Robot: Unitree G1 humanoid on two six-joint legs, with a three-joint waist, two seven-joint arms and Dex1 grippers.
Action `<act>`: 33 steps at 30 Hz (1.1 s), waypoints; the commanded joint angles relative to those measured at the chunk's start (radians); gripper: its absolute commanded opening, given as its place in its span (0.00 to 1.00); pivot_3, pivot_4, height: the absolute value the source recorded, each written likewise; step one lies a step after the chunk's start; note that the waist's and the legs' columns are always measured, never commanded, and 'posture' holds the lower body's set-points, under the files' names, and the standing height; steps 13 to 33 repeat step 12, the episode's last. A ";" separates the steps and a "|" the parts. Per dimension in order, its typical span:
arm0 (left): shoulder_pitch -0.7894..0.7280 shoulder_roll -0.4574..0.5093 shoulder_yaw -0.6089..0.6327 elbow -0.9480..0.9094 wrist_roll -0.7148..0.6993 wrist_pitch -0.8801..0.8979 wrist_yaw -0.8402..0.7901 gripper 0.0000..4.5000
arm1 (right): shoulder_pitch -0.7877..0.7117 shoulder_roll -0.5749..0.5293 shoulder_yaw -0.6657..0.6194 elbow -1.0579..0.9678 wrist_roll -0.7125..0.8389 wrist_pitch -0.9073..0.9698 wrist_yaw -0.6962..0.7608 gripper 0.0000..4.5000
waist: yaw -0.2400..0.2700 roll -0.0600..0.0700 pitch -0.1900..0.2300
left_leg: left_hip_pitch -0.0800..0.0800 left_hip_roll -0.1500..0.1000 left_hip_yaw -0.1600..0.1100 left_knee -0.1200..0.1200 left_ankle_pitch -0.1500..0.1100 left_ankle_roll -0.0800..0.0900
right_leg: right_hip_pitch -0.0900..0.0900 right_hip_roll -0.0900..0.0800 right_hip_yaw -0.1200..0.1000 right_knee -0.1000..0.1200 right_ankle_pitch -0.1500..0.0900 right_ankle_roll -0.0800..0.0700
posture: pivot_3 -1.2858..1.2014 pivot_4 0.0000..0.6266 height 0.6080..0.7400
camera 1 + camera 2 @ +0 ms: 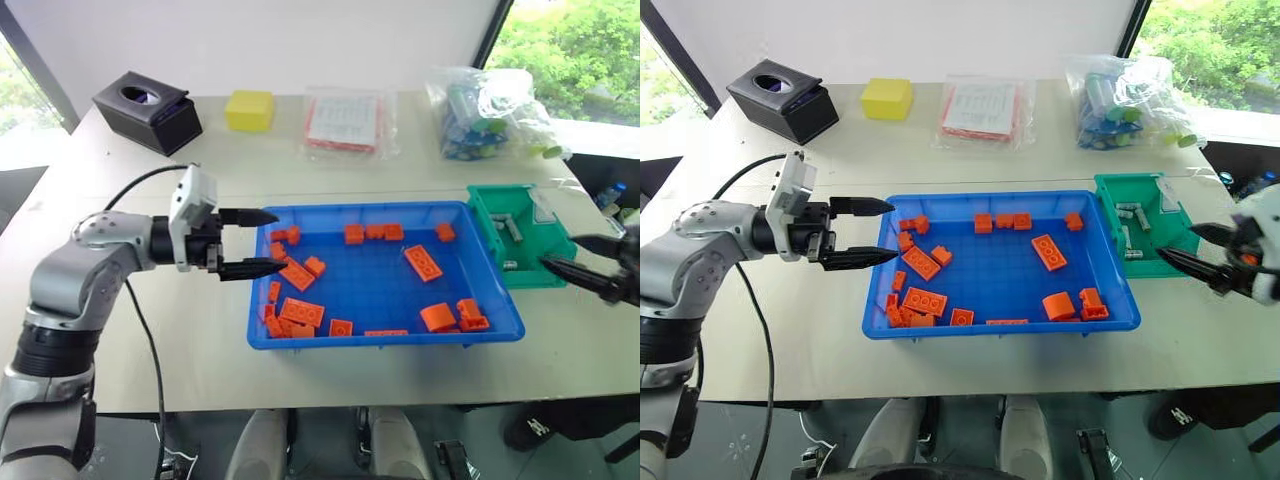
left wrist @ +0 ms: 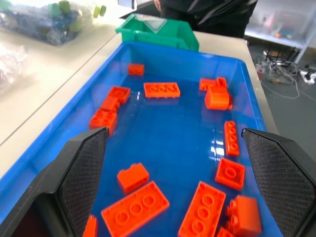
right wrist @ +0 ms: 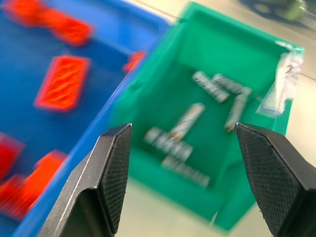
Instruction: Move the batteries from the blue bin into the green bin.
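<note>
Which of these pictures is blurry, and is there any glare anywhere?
Right wrist view: smeared throughout; the batteries in the green bin and the orange bricks show soft, streaked edges. Left wrist view: sharp, with small white glints on the blue bin floor near the bricks. Left eye view: sharp, evenly lit, bright daylight through the window at the upper right.

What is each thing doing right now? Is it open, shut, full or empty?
left tool: open, empty, at the blue bin's left rim.
right tool: open, empty, beside the green bin.
blue bin: holds orange bricks, no batteries seen.
green bin: holds the batteries.
black tissue box: slot open on top.
plastic bags: full, lying at the table's far edge.
</note>
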 commanded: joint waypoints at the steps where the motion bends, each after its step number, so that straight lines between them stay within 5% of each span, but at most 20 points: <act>1: -0.010 0.029 0.056 0.034 -0.019 0.002 -0.017 1.00 | 0.045 -0.051 -0.173 0.031 0.066 -0.020 0.114 0.75 | -0.002 0.000 0.000 | 0.001 0.000 0.000 0.000 0.000 0.000 | 0.001 0.000 0.000 -0.001 -0.001 0.000 | 0.52 0.24 0.64; 7: -0.038 0.057 0.066 0.085 -0.035 0.024 -0.061 1.00 | 0.132 -0.033 -0.214 0.011 0.123 -0.007 0.181 0.75 | 0.002 0.000 0.000 | 0.003 0.002 -0.001 0.000 0.000 0.000 | 0.004 0.001 0.000 -0.005 -0.001 -0.004 | 0.52 0.24 0.64; 12: -0.044 0.067 0.074 0.102 -0.041 0.036 -0.083 1.00 | 0.099 -0.001 -0.125 -0.027 0.156 0.002 0.098 0.75 | 0.001 0.000 0.000 | 0.001 0.002 -0.001 -0.001 0.000 0.000 | 0.004 0.000 0.000 -0.008 0.001 -0.004 | 0.52 0.24 0.64; 33: -0.044 0.067 0.074 0.102 -0.041 0.036 -0.083 1.00 | 0.099 -0.001 -0.125 -0.027 0.156 0.002 0.098 0.75 | 0.001 0.000 0.000 | 0.001 0.002 -0.001 -0.001 0.000 0.000 | 0.004 0.000 0.000 -0.008 0.001 -0.004 | 0.52 0.24 0.64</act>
